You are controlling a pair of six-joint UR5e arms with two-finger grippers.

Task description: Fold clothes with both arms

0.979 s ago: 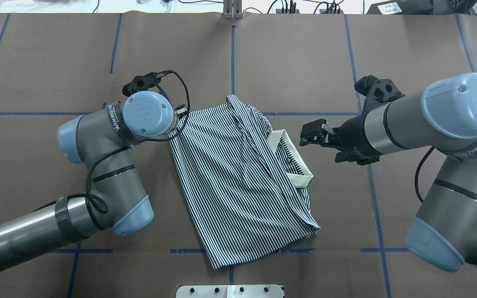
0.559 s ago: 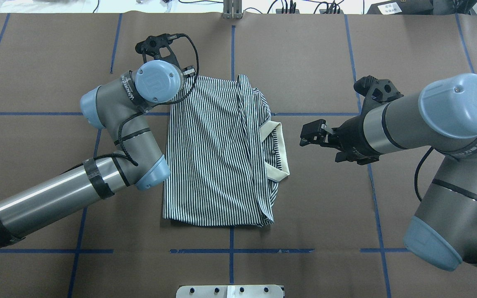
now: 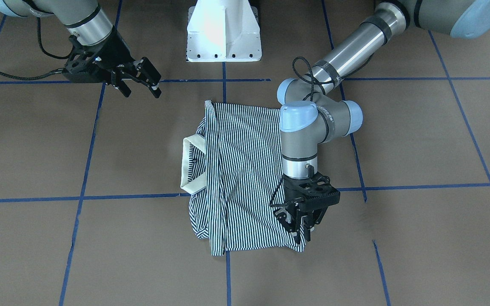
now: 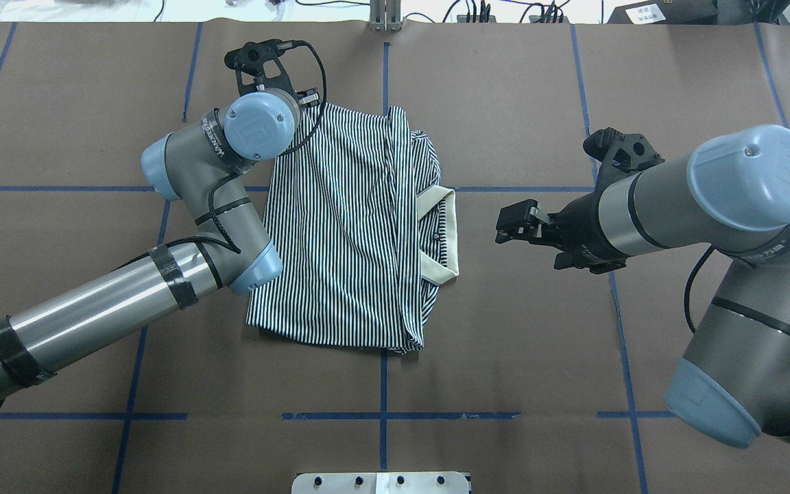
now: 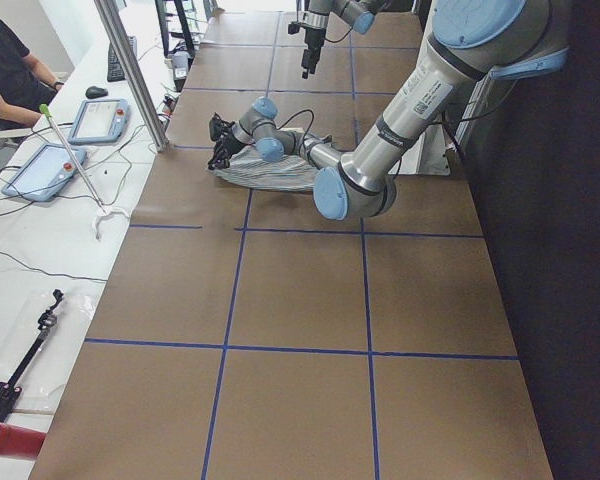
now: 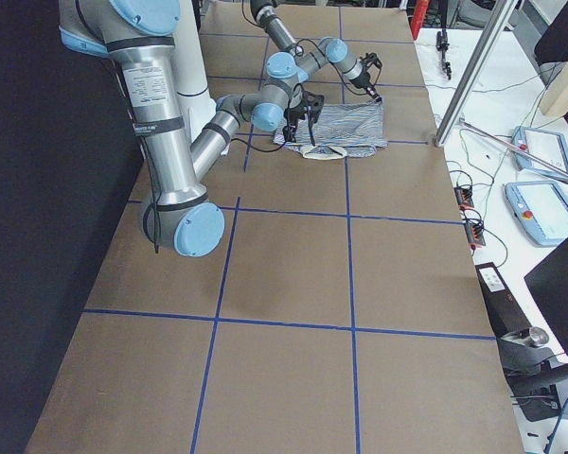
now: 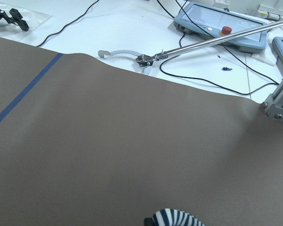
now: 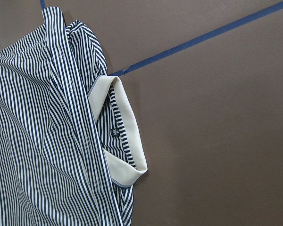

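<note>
The polo shirt [image 4: 340, 226] lies folded in the middle of the table [image 4: 505, 103]. Its long axis runs from the robot's edge toward the far edge, and the cream collar [image 4: 444, 233] pokes out on the right arm's side. The left gripper [image 3: 299, 233] is on it, starting to open on the shirt's far corner on the left-arm side. The right gripper [image 4: 503, 228] hovers empty with jaws spread, aimed at the collar, near it but apart. That gap is the hinge: the collar edge lies straight ahead of the right fingertips.

Overhead, the left arm's wrist covers its own fingers, and its wrist camera catches only a scrap of stripes. Sleeves and patch are tucked away, and I can't tell how many layers were pinched.
</note>
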